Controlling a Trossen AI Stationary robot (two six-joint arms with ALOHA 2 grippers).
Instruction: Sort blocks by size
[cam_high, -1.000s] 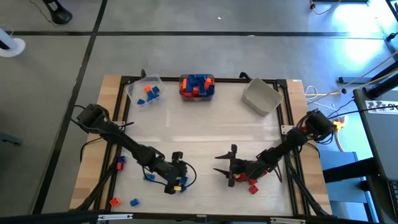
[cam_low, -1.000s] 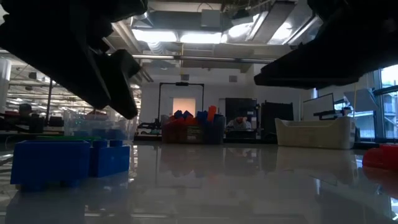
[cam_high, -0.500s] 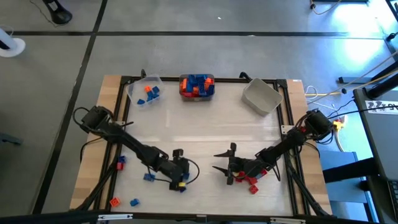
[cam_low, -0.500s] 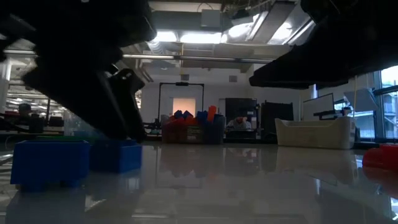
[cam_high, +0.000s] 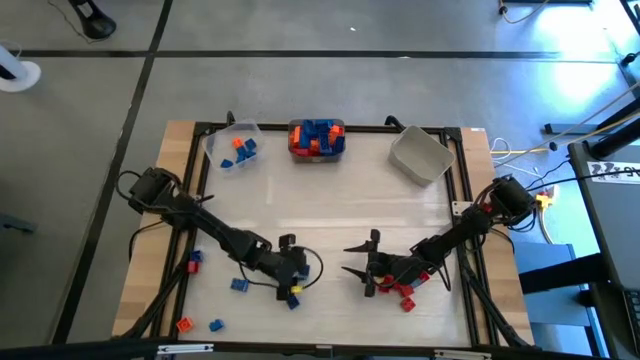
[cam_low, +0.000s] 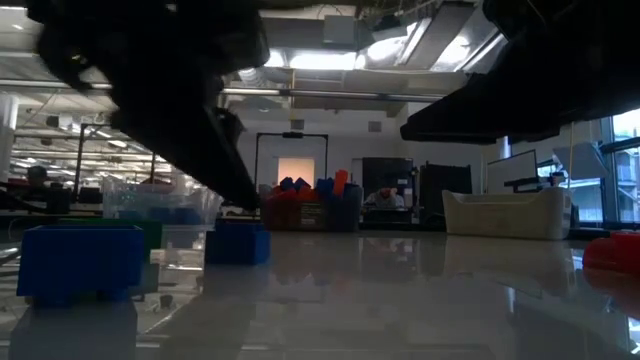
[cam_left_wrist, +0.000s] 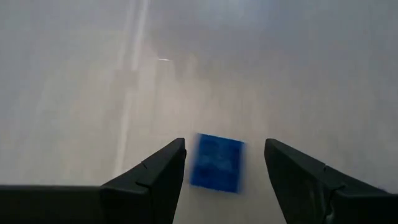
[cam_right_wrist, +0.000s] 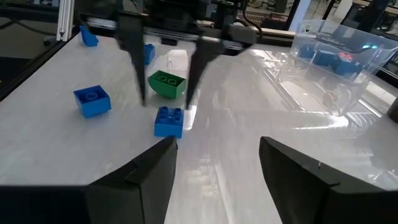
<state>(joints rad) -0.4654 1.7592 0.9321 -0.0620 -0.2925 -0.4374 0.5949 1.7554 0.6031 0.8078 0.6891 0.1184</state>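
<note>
Sorting is barely begun — most blocks (cam_high: 317, 138) sit unsorted at top centre. Left end effector (cam_left_wrist: 224, 163) is wide, astride a blue block (cam_left_wrist: 216, 162); right end effector (cam_right_wrist: 217, 163) is wide, empty.

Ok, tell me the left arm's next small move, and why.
Probably lower the left tool a little and close on the blue brick. Its fingers are open and straddle the brick, which sits on the table, not yet gripped. The right tool waits open nearby.
</note>
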